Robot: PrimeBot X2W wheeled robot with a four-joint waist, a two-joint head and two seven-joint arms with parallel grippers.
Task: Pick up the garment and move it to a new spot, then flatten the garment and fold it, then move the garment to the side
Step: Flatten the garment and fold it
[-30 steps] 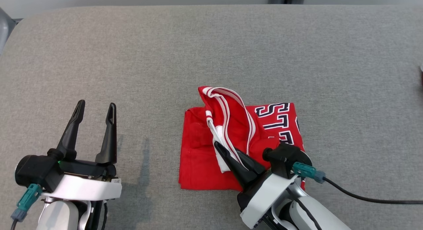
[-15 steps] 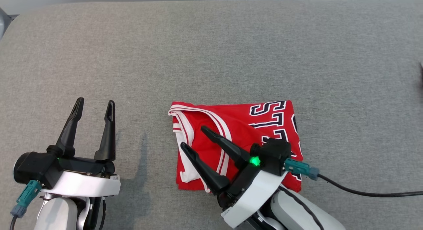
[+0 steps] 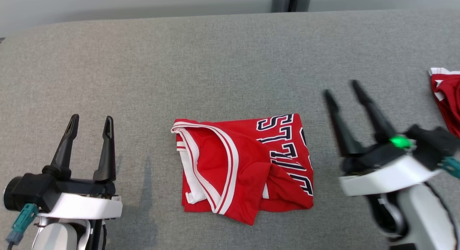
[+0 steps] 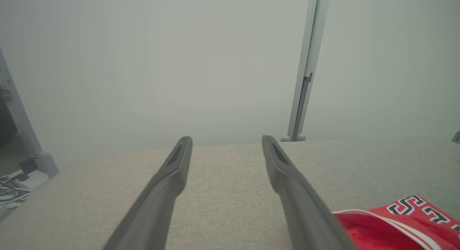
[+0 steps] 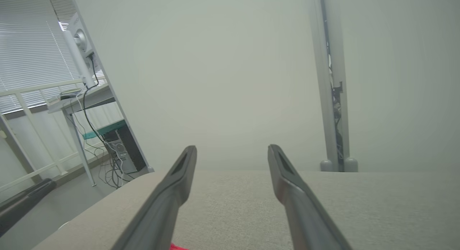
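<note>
Jaws on both grippers stand wide apart and hold nothing. The left gripper [image 3: 91,117] sits at the lower left of the head view, its two long dark fingers pointing up over the grey woven fabric surface [image 3: 215,63]. The right gripper [image 3: 340,87] hovers to the right of the red sleeveless jersey with white trim and dark block lettering [image 3: 244,163], clear of it. That jersey lies folded into a rough rectangle between the two grippers, its lower flap rumpled. At the right edge a second red-and-white cloth [image 3: 447,99], perhaps another jersey, is cut off by the frame.
</note>
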